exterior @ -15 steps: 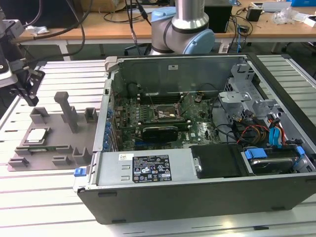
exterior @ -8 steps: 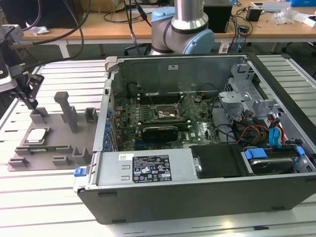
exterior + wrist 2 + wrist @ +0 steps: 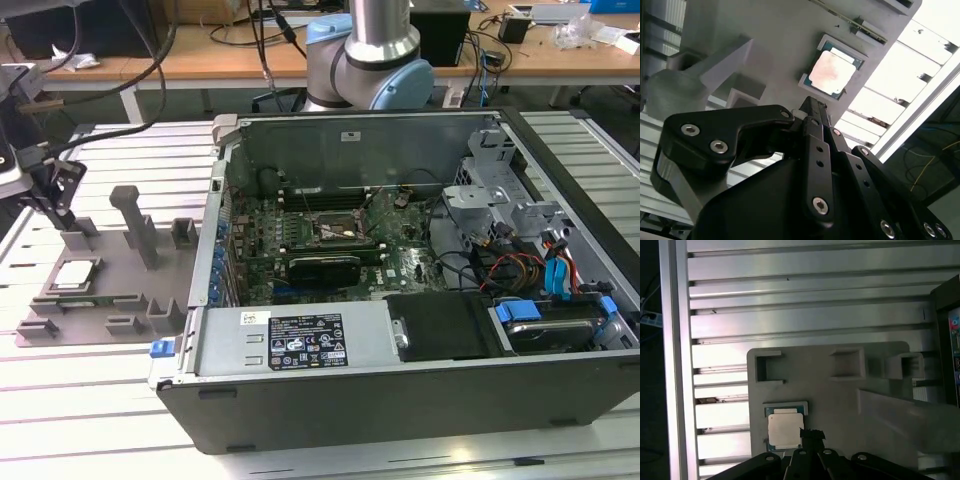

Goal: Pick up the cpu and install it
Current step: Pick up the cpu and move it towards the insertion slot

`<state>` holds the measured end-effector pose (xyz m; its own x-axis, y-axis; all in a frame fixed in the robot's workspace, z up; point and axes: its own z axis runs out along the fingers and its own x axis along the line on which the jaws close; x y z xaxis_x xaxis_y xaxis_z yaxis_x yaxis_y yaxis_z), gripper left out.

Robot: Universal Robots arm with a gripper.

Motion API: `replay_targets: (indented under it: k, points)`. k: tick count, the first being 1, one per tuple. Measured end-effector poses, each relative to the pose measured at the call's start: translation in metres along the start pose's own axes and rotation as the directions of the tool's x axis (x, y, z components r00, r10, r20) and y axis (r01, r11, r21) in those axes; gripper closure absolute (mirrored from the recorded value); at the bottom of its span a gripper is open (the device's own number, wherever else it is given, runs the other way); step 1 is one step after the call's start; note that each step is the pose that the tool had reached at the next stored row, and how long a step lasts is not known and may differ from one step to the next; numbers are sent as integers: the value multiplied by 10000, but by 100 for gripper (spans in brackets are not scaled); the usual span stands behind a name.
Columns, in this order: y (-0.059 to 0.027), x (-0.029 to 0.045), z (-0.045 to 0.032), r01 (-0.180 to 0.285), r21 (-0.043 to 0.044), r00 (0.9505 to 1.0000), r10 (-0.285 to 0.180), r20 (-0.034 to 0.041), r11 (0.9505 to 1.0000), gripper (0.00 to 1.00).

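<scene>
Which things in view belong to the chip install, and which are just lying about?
Job in hand:
chip in its grey tray
claw close by the chip
open computer case
socket on the board

Lying about:
wooden desk behind
black box on the desk

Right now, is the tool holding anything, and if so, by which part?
Nothing is held. The cpu lies in its seat on the grey fixture, and the tool hangs above it.
</scene>
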<state>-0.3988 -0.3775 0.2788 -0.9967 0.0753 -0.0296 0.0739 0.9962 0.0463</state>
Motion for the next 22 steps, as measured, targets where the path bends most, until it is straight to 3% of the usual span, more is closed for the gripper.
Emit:
replay_targets:
  k: [4, 16, 22]
  points:
    - [-14, 84, 141, 0, -1, 10000, 0, 1, 10000, 89]
    - [-56, 204, 354, 1, 0, 10000, -1, 0, 10000, 89]
    - [-148, 209, 434, -1, 1, 10000, 1, -22, 10000, 89]
